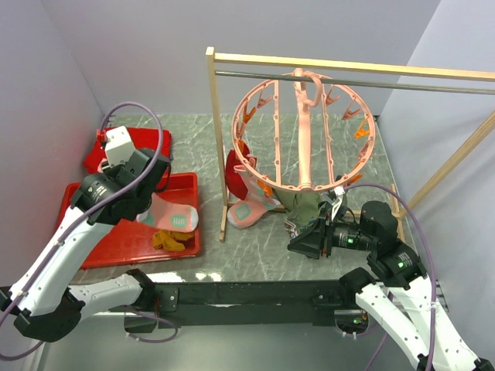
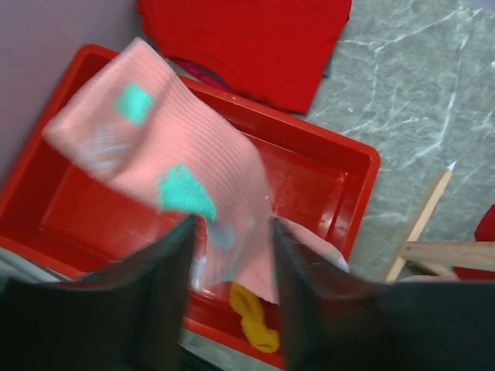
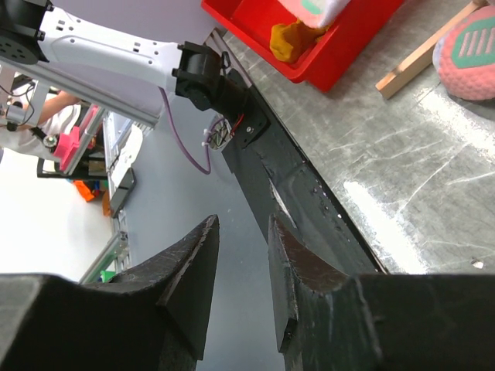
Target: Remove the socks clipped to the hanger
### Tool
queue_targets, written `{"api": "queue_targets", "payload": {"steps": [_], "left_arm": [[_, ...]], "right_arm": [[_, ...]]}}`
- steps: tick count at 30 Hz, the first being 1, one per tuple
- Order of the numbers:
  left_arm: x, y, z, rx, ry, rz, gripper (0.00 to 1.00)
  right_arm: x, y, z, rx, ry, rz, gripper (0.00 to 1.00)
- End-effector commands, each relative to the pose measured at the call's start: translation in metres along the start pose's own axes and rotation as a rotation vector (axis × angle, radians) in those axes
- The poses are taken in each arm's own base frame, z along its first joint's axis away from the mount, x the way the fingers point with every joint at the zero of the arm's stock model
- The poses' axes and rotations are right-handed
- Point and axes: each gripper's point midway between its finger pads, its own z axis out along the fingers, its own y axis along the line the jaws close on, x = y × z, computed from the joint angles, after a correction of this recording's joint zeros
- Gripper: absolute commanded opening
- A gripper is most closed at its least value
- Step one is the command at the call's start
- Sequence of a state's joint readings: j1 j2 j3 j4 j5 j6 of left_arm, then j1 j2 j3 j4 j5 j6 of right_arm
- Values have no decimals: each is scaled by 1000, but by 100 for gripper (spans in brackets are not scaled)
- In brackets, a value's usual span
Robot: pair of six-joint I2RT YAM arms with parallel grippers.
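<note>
Poised over the red tray point(image 2: 363, 166) with the left gripper point(image 2: 232, 224), jaws parted, clamping nothing; pink sock with teal marks point(image 2: 178, 154) loose in the gap, blurred, probably dropping; reads as a release into the collecting place, with a mustard sock point(image 2: 255, 321) already lying at the tray's near wall. Beyond the far wall, a flat red slab point(image 2: 247, 39), no part of the job.

Hooked over the metal rail point(image 1: 348, 79) of the wooden rack point(image 1: 210, 116): the hanger point(image 1: 304, 131), ring tilted toward the arms, with clips and fabric dangling at the lower rim, within easy reach of the right arm. Gathered at that lower left rim: a red sock point(image 1: 234, 166), a dark olive sock point(image 1: 298, 202), and a second pink sock point(image 1: 247, 212) low by the rack's foot; clipped or resting on the table point(image 1: 255, 247), impossible to tell.

Parked just below the olive one: the right gripper point(image 3: 242, 224), jaws apart, empty, aimed leftward along the near table edge; likely staged for the next pull. Leaves at least two socks to free, by this view; calls for a grip close to a clip and a steady downward tug; risks setting the hanger swinging on its rail.
</note>
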State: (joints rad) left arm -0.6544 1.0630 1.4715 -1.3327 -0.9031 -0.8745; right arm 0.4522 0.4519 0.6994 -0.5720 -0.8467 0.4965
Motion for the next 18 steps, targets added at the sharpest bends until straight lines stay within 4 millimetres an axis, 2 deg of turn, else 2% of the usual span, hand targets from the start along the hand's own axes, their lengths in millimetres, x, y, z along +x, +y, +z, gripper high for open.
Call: {"api": "queue_targets", "payload": {"steps": [1, 2, 3, 5, 6, 8, 9, 10, 11, 12, 13, 14, 15, 18], "left_arm": [[-11, 5, -5, 12, -27, -6, 64], [-9, 4, -5, 16, -19, -10, 91], [-10, 0, -5, 33, -17, -21, 99], [-7, -19, -11, 149, 19, -10, 96], [-17, -33, -15, 224, -6, -23, 96], [-16, -54, -26, 382, -9, -34, 97], [-8, -75, -39, 531, 31, -12, 93], [-19, -94, -50, 641, -6, -73, 90], [-7, -99, -54, 712, 7, -83, 88], [2, -113, -68, 832, 45, -96, 88], [-6, -124, -78, 914, 16, -143, 84], [10, -129, -77, 948, 46, -145, 81], [14, -136, -86, 1013, 77, -167, 78], [32, -153, -89, 1093, 139, -199, 70]], "right_arm": [[-7, 5, -1, -8, -24, -42, 40], [-7, 5, -1, -10, -26, -44, 40], [-7, 6, -1, -12, -27, -39, 40], [-8, 5, -1, -10, -35, -39, 40], [-8, 5, -1, -9, -36, -37, 40], [-7, 5, -1, -7, -36, -36, 40], [-7, 5, -1, -7, -34, -39, 40], [-7, 4, -1, -5, -33, -38, 40], [-7, 3, -1, -4, -31, -34, 40], [-7, 3, -1, -2, -34, -38, 40], [-8, 4, -1, -2, -36, -39, 40], [-8, 4, -1, -2, -36, -40, 40], [-10, 5, -2, 0, -42, -43, 40], [-10, 5, -2, 2, -45, -42, 40]]}}
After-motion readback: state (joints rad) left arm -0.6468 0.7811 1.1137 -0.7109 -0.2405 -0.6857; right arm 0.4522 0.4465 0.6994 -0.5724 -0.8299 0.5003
